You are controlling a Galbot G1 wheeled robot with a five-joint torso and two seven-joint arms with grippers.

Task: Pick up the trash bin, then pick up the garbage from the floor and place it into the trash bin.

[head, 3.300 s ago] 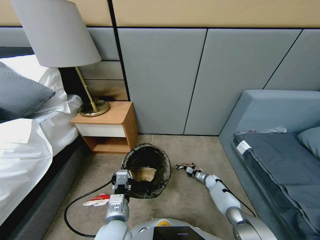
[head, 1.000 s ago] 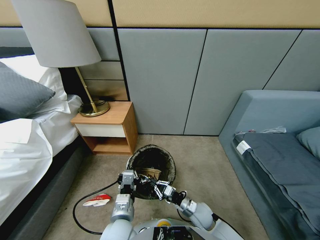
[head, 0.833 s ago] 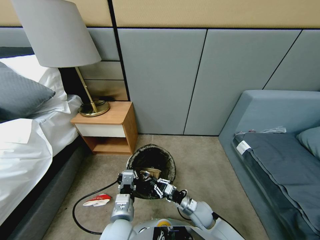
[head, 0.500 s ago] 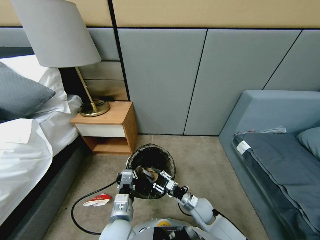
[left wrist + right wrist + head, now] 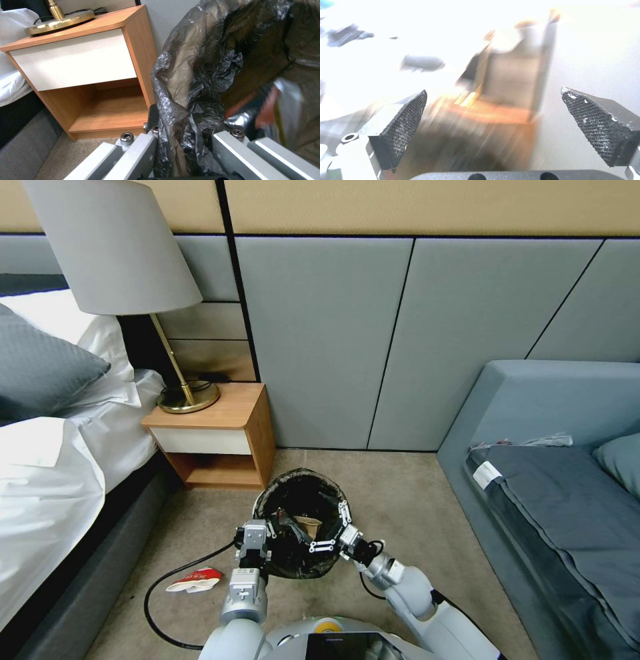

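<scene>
Bin contents partly hidden by crinkled liner; right wrist view washed out.
Trash bin (image 5: 303, 527), lower centre, is pinched at its left rim by left gripper (image 5: 257, 545); right gripper (image 5: 331, 527) is spread wide over the bin mouth. Red-and-white pack (image 5: 193, 580) is left on carpet, lower left.

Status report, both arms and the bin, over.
Left gripper clamped on trash bin rim. Right gripper open over bin. Red-and-white pack on carpet.

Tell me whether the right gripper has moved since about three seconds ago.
Yes. The right gripper has swung toward the nightstand, from the bare carpet on the sofa side to over the trash bin, fingers open.
</scene>
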